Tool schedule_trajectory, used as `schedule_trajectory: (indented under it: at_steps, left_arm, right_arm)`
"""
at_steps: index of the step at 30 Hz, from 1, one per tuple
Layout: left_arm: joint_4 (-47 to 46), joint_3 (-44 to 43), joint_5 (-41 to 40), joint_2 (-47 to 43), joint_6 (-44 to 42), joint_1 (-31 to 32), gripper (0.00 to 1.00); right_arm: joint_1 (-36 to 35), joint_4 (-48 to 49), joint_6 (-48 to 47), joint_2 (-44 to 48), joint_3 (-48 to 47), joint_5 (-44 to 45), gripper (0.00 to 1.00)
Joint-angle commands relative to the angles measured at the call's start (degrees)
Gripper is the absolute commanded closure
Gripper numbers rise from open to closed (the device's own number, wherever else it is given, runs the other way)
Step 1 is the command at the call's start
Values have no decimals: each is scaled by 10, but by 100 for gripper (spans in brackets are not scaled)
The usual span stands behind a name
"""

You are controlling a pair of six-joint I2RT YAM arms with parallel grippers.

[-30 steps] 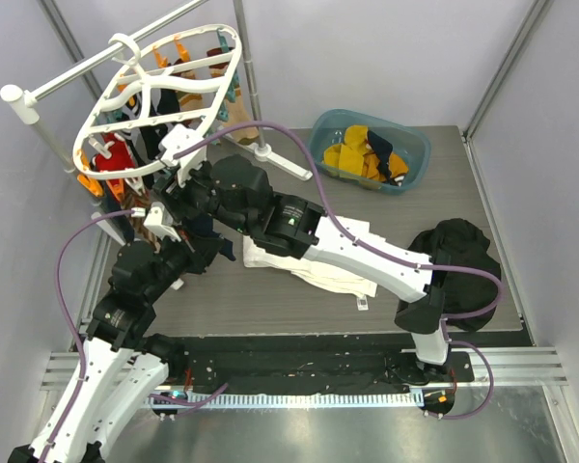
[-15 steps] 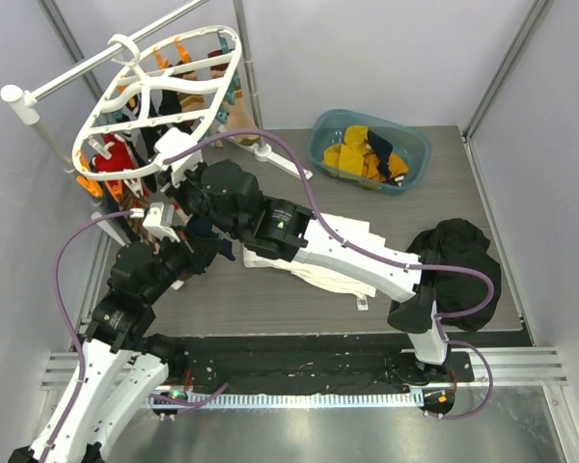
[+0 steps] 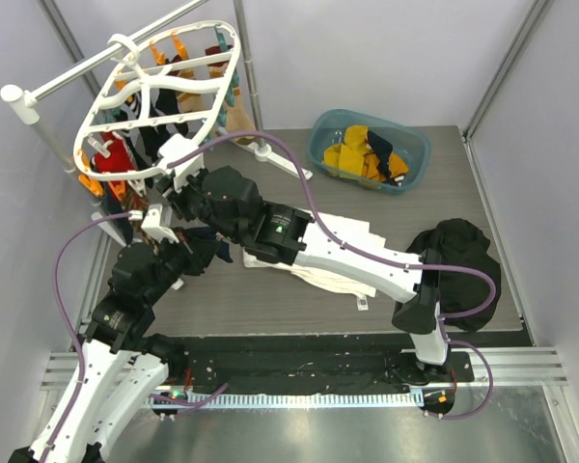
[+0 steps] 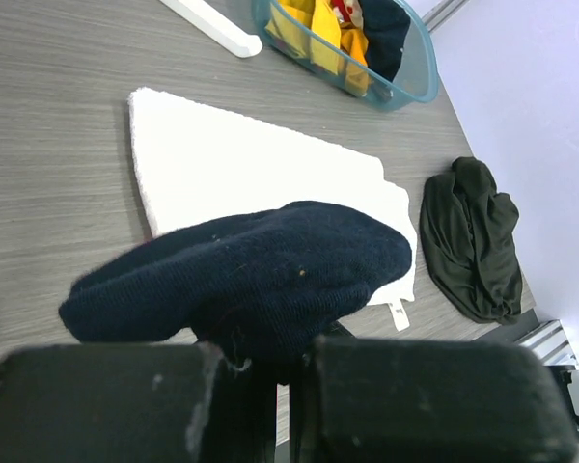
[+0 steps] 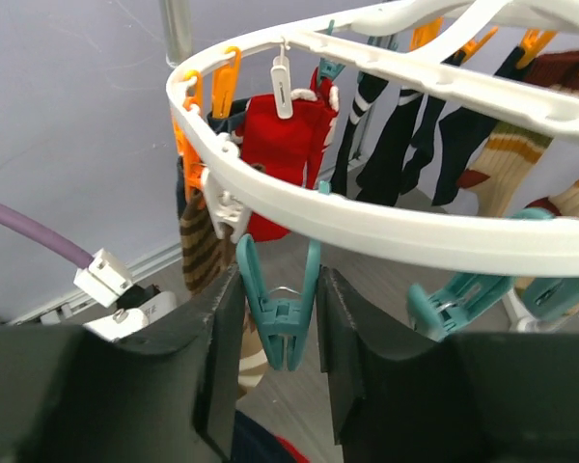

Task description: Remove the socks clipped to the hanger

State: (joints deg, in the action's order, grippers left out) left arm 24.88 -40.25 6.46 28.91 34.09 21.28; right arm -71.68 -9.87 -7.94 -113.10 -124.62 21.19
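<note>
Where grey wood-grain table (image 3: 444, 183) meets pale walls: left jaws gripping navy sock (image 4: 241, 280), right jaws straddling teal clip (image 5: 282, 313).

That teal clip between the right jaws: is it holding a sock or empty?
Empty. In the right wrist view the teal clip hangs bare from the hanger between the jaws; the red sock hangs farther back.

I can read no text anywhere; the small tag (image 4: 398, 314) at the corner of the white cloth (image 4: 261, 169) shows dark marks too small to make out; the left arm's housing (image 3: 282, 226) carries only a tiny green light, with no lettering I can tell.
</note>
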Motion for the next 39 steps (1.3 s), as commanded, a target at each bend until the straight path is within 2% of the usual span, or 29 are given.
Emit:
schedule_trajectory:
  at_steps: [1, 3, 9, 13, 18, 19, 22, 24, 27, 39]
  left_arm:
    - [-1, -7, -6, -10, 1, -2, 100]
    - [0, -5, -1, -10, 2, -3, 100]
    - [5, -24, 25, 12, -16, -2, 100]
    - [16, -49, 64, 35, -47, -2, 100]
    - [10, -69, 125, 48, -62, -3, 100]
    - [5, -71, 133, 49, -63, -3, 100]
    - [-10, -71, 184, 55, -68, -2, 100]
    - [-29, -68, 235, 69, -65, -2, 100]
    - [-54, -68, 264, 81, -46, -3, 100]
    - [-104, -45, 270, 73, 0, -3, 100]
  right_arm:
    - [-5, 20, 28, 63, 23, -23, 56]
    - [-5, 23, 31, 95, 61, -40, 48]
    - [-5, 58, 43, 192, 219, -53, 36]
    - [-4, 82, 45, 289, 326, -60, 34]
    - [-2, 140, -5, 389, 514, -87, 33]
    - [-1, 163, -13, 416, 578, -88, 32]
    - [0, 174, -24, 444, 650, -116, 31]
    - [0, 181, -23, 454, 672, -143, 30]
    - [0, 198, -25, 446, 681, -132, 29]
    - [8, 273, -30, 374, 687, -45, 29]
